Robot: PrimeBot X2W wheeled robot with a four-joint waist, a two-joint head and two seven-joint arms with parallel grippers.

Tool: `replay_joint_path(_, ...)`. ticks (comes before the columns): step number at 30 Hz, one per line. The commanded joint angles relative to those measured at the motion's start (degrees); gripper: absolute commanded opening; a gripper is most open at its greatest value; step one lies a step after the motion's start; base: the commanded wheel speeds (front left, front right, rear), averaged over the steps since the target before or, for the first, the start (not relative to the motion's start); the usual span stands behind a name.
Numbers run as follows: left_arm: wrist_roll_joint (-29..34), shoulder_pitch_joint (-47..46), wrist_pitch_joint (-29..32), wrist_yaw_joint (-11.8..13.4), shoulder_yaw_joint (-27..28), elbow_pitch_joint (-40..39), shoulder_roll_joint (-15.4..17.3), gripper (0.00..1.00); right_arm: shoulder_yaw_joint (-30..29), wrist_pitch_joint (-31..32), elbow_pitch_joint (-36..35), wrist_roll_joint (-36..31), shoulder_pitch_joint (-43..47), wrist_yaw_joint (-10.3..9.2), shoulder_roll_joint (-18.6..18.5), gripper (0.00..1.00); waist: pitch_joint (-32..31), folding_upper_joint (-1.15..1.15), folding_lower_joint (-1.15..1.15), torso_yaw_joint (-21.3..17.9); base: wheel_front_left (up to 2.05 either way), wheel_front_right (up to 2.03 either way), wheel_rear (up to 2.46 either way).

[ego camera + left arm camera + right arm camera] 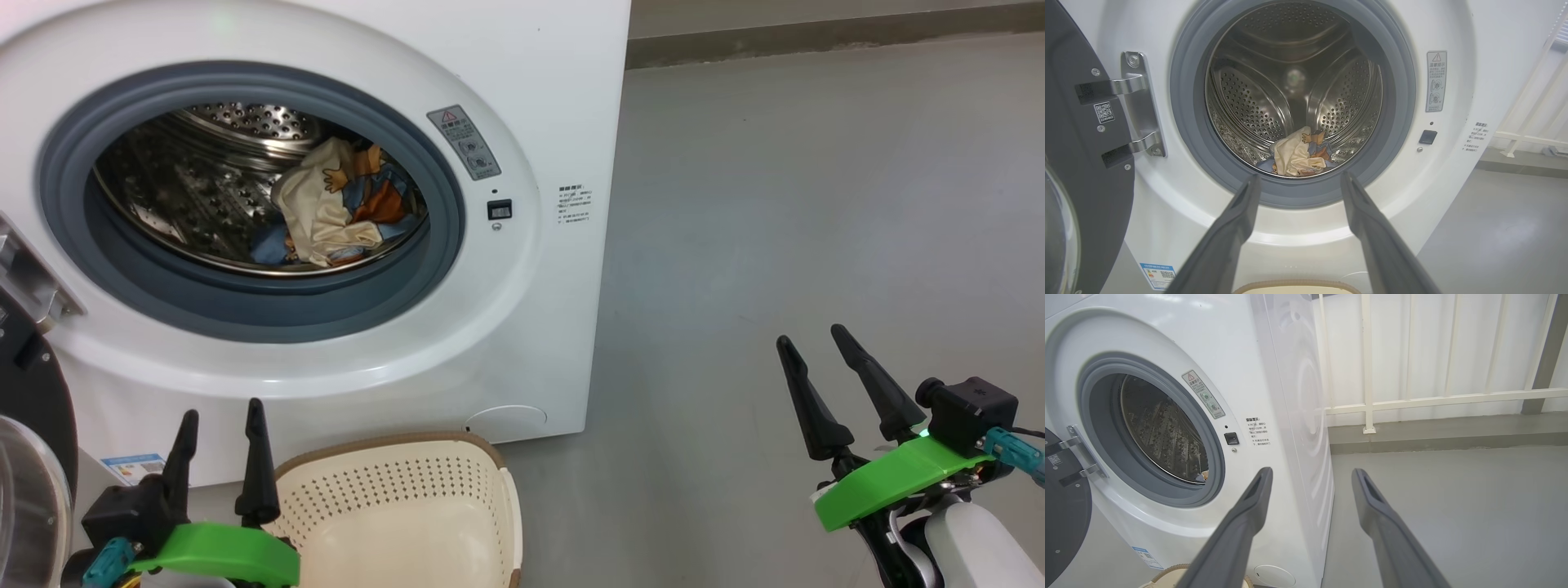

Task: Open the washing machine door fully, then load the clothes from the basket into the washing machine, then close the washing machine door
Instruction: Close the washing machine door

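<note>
Grey floor (816,204), big white front-loading washing machine (555,82) upper left, blue-and-cream printed clothes (326,212) lying in its drum (204,163). Both my left gripper (222,408) and right gripper (811,335) gape, empty. Glossy round black door (41,400), lower left, hangs open: heavy, rigid, slick, I reckon, so I'd push its rim.

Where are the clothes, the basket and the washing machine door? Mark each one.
the clothes (322,214): head view, cream fold of fabric.
the basket (392,490): head view, perforated far wall.
the washing machine door (1098,204): left wrist view, dark inner panel.
</note>
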Motion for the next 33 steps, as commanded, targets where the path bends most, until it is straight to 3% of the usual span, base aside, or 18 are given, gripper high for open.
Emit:
replay_joint_path(1,-0.47,-0.18,-0.21,-0.12,1.89,-1.79,0.72,1.00,1.02,-0.44,-1.23,-0.28,0.48,0.08,-0.51,1.00,-0.02,0.00,0.00,0.00,0.00,0.00,0.00)
replay_joint_path(19,-1.22,-0.20,-0.21,-0.02,2.22,-2.79,0.71,1.00,0.68,-0.44,-1.09,-0.32,0.45,0.08,-0.44,1.00,-0.23,0.00,0.00,0.15,-0.15,0.15,0.00)
replay_joint_path(33,-0.94,0.16,-0.21,-0.13,2.43,-3.79,0.71,1.00,0.31,-0.44,-1.10,-0.24,0.61,0.08,-0.29,1.00,-0.12,0.00,0.00,0.22,-1.66,1.66,0.00)
